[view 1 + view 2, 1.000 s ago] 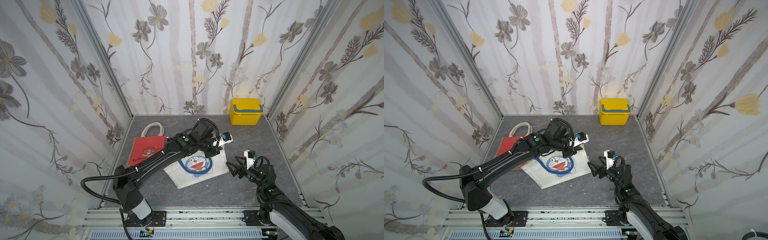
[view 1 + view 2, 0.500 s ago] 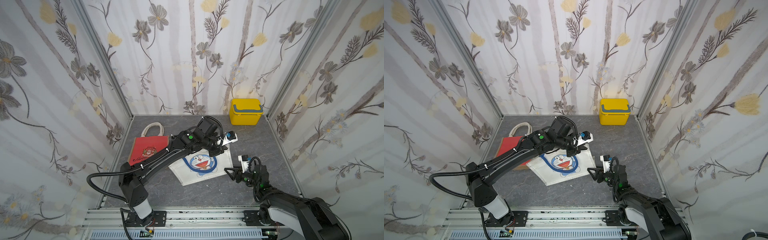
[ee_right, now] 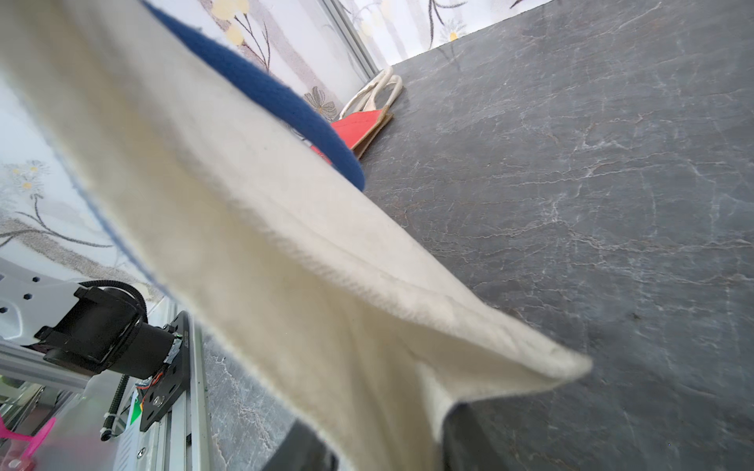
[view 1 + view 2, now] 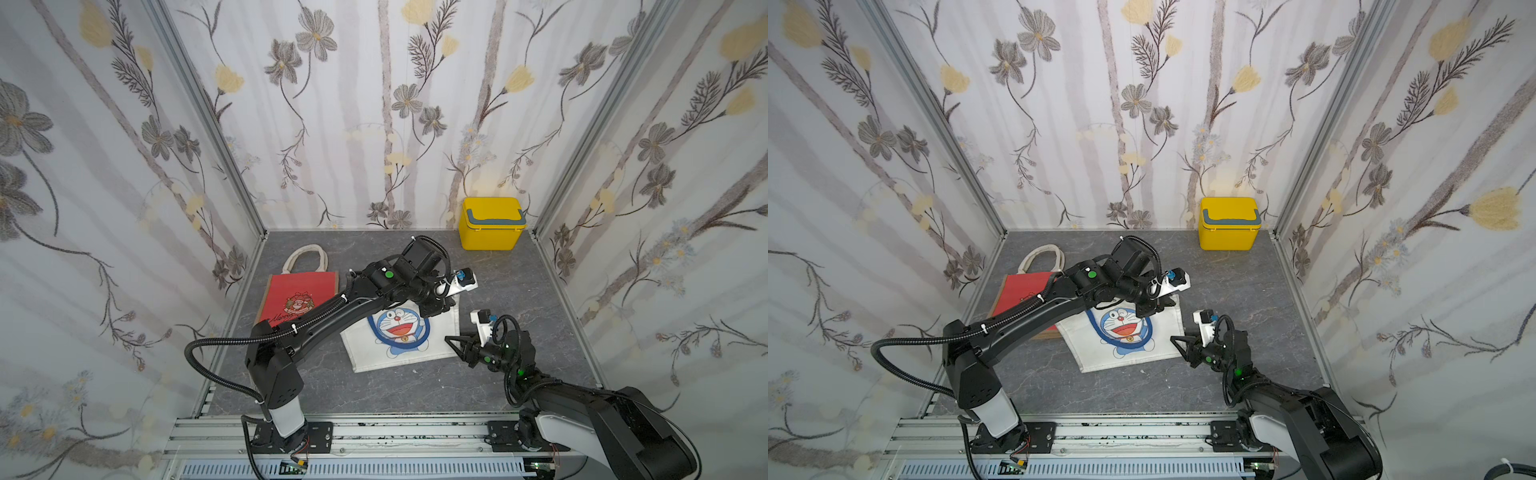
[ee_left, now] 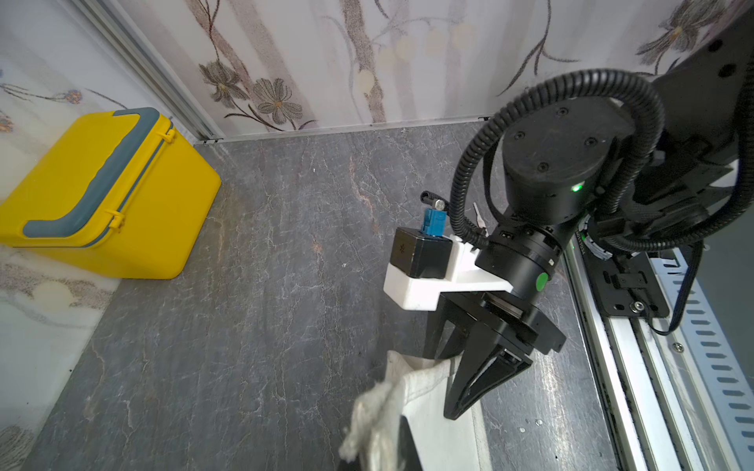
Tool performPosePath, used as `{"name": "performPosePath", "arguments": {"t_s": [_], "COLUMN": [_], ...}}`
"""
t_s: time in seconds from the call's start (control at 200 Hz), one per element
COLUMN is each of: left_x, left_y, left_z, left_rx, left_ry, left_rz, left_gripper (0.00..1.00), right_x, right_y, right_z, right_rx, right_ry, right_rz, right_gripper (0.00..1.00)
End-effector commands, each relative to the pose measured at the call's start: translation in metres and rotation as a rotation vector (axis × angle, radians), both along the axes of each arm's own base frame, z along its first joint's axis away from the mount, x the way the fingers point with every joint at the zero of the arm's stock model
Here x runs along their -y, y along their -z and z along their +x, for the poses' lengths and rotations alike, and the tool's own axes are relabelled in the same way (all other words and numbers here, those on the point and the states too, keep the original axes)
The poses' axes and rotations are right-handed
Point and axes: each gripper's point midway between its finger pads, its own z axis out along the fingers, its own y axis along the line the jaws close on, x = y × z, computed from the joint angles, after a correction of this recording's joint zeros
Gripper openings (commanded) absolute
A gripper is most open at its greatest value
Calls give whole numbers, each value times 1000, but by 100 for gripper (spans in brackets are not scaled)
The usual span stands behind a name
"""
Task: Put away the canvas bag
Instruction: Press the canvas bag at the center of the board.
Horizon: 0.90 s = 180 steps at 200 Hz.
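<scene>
The canvas bag [image 4: 399,328] [image 4: 1125,328], white with a blue cartoon cat, hangs tilted over the grey floor in both top views. My left gripper [image 4: 440,305] [image 4: 1154,307] is shut on the bag's far right corner. In the left wrist view that bunched white cloth [image 5: 432,391] sits in the gripper [image 5: 379,452]. My right gripper [image 4: 456,349] [image 4: 1183,351] is at the bag's right edge. Its fingers [image 5: 485,379] stand apart, one on each side of the cloth. In the right wrist view the bag [image 3: 285,244] runs between the fingers of this gripper [image 3: 387,444].
A yellow box with a grey handle [image 4: 490,226] [image 5: 106,195] stands in the far right corner. A red bag with cream handles [image 4: 299,297] [image 3: 363,126] lies at the left, under the left arm. Flowered walls close three sides, and a metal rail [image 4: 374,432] runs along the front.
The left gripper has pulled the bag's corner to the right. The right gripper has come in to the bag's right edge, and its jaws have narrowed around the cloth.
</scene>
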Motion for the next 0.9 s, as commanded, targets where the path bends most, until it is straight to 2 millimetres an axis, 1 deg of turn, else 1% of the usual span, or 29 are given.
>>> {"name": "performPosePath", "arguments": {"t_s": [0.0,0.08,0.14,0.245,0.27,0.325,0.365,0.425,0.465,0.52,0.625,0.72,0.784,0.894], "left_x": [8,9,9,10,10,8,7,4,3,2,1,-1,-3,-3], "left_y": [-7,-6,-4,-3,-4,-4,-5,-6,-7,-8,-12,-8,-5,-6], "left_z": [4,12,15,15,14,14,13,10,10,8,3,2,3,6], "left_rx": [63,68,63,60,59,62,67,71,73,76,72,71,74,89], "left_ry": [39,-10,-29,-29,-26,-27,-23,-15,-15,-11,5,2,-1,-14], "left_rz": [-34,-32,-29,-36,-35,-34,-33,-29,-27,-26,-44,-35,-30,-30], "left_gripper": [0,0,0,0,0,0,0,0,0,0,0,0,0,0], "right_x": [-1,2,3,1,1,2,6,10,13,17,23,33,41,47], "right_y": [-20,-20,-19,-20,-22,-25,-27,-33,-35,-37,-44,-48,-47,-50], "right_z": [1,1,1,2,2,2,3,1,1,2,4,6,9,11], "right_rx": [122,149,158,159,163,174,185,216,229,239,270,292,289,309], "right_ry": [1,22,24,14,13,23,51,75,93,113,154,216,272,304], "right_rz": [18,4,-9,-18,-17,-13,-8,4,4,-5,-15,-14,-19,-31], "right_gripper": [28,21,15,15,17,33,41,51,55,59,61,62,64,66]}}
